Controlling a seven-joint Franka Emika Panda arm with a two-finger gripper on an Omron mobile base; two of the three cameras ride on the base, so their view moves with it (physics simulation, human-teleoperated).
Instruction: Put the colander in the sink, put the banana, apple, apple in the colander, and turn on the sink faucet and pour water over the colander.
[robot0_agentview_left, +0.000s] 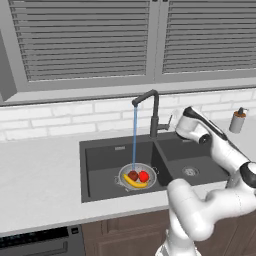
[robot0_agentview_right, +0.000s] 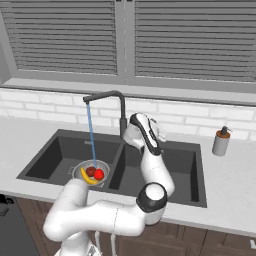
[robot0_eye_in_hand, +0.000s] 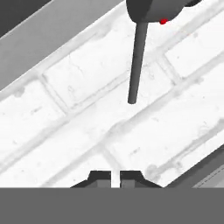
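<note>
The colander (robot0_agentview_left: 122, 176) (robot0_agentview_right: 76, 172) sits in the left basin of the dark sink (robot0_agentview_left: 100, 157) (robot0_agentview_right: 55, 152). In it lie the banana (robot0_agentview_left: 135, 183) (robot0_agentview_right: 87, 178), a darker apple (robot0_agentview_left: 133, 175) (robot0_agentview_right: 90, 171) and a bright red apple (robot0_agentview_left: 144, 176) (robot0_agentview_right: 99, 174). From the sink faucet (robot0_agentview_left: 155, 112) (robot0_agentview_right: 121, 107) a thin blue stream of water (robot0_agentview_left: 134, 135) (robot0_agentview_right: 91, 137) falls into the colander. My gripper (robot0_eye_in_hand: 114, 177) (robot0_agentview_left: 177, 127) is shut on nothing, right of the faucet, with the dark lever (robot0_eye_in_hand: 136, 61) just ahead of its tips, apart from them.
A soap pump bottle (robot0_agentview_left: 238, 120) (robot0_agentview_right: 220, 141) stands on the counter right of the sink. The right basin has a silver drain (robot0_agentview_left: 190, 171). A white tile wall and a shuttered window rise behind the faucet. My own arm reaches over the sink's front edge.
</note>
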